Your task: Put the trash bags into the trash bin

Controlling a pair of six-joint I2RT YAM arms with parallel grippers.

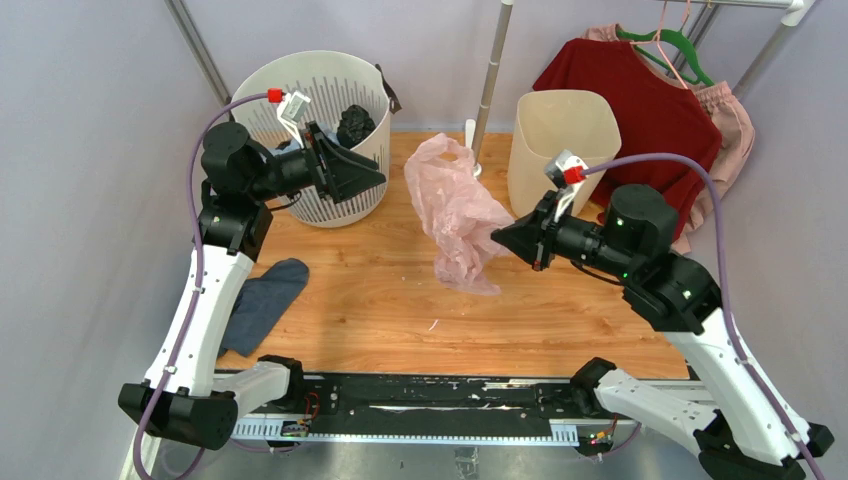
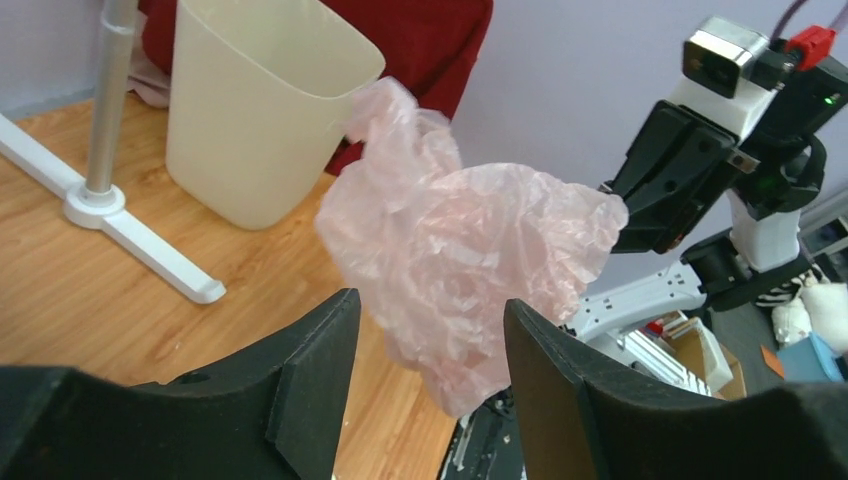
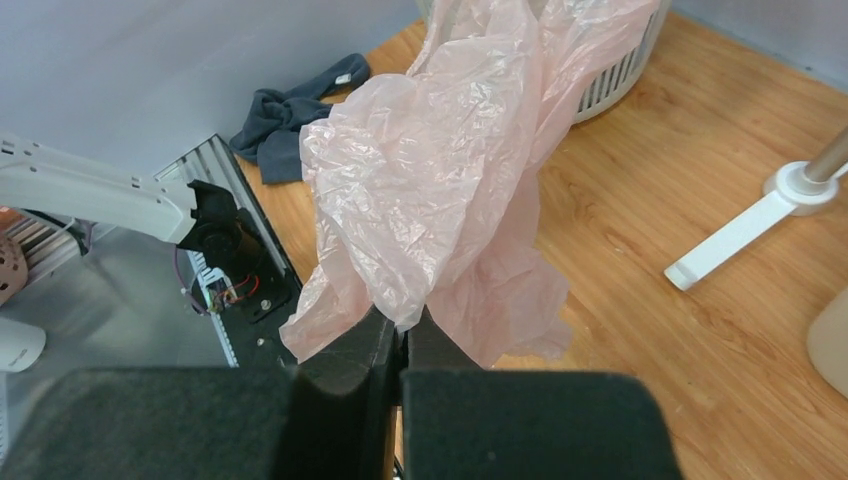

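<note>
Bag [image 1: 452, 203] in level right claw [image 1: 498, 239]

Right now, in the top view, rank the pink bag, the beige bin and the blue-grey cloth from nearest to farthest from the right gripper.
1. The pink bag, pinched in the right gripper.
2. The beige bin, just behind the gripper.
3. The blue-grey cloth, across the table, near left.

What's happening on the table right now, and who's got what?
The right gripper is shut on a crinkly pale-pink plastic bag, holding it up over the wooden table between the two arms. The left gripper is open, pointed at the bag without gripping it. The cream-beige plastic bin stands upright at the back; the bag is not in it yet.
</note>
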